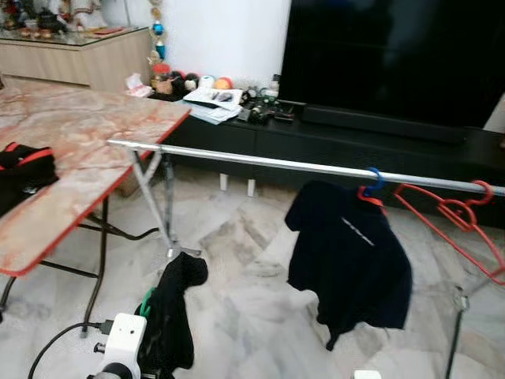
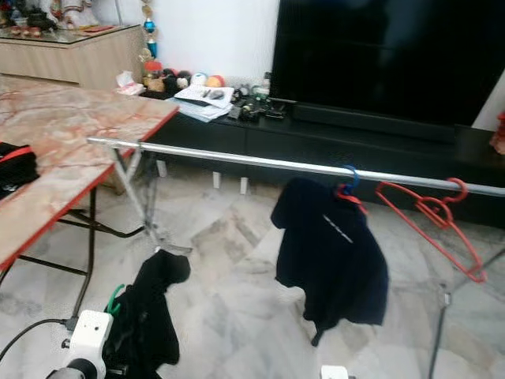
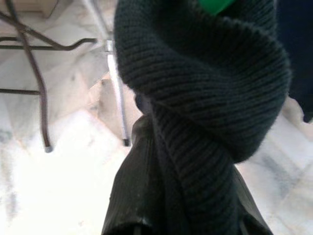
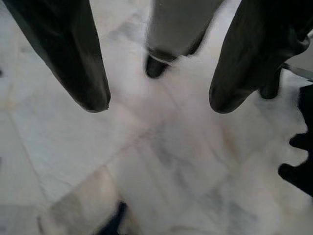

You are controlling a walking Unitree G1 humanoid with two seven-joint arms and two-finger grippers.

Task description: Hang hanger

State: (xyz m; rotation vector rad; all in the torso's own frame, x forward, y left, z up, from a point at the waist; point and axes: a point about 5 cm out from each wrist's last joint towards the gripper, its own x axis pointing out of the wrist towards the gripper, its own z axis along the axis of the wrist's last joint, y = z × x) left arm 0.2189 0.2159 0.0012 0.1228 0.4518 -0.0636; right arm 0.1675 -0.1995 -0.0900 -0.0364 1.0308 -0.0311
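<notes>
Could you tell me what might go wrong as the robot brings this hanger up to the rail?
The dark knit garment hangs bunched on the green hanger at the left gripper, so it may slip off when lifted. The rail already carries a black shirt and an empty red hanger; a swing there could knock them.

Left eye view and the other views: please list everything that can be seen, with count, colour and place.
Rail: one, silver, running across the room.
T-shirt: one, dark, hanging on the rail from a blue-hooked hanger.
Empty hanger: one, red, on the rail's right end.
Knit garment: one, black, on a green hanger, held low on the left.
Folding table: one, marbled with red edge, left.
TV: one, black, on a dark low cabinet.
Left gripper: shut on the knit garment.
Right gripper: open, above the floor.
</notes>
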